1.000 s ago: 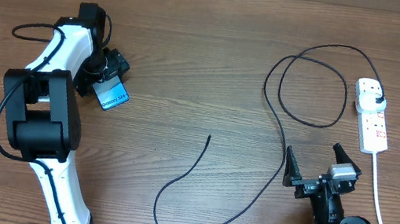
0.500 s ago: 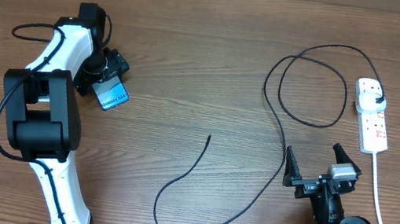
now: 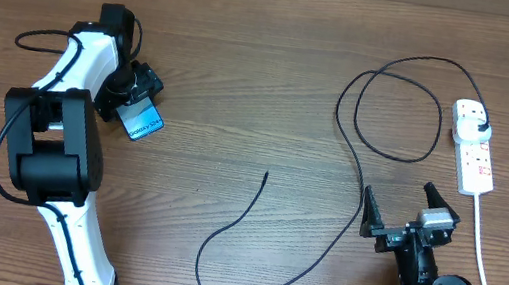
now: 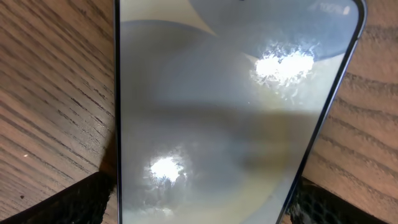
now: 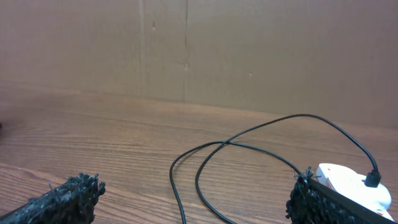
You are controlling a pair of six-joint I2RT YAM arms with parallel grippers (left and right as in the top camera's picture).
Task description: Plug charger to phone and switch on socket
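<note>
Wood table (image 3: 249,41): phone (image 3: 145,125) lay at left between left gripper (image 4: 199,208) fingers (image 4: 74,202), clamped or not I couldn't tell. Right gripper (image 3: 397,190) stood wide open, empty, near the socket (image 3: 475,160). Charger (image 3: 339,105) was plugged there, its tip loose mid-table.

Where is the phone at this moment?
In the overhead view, the phone lies at the left, right at the left tool, far from the socket.
</note>
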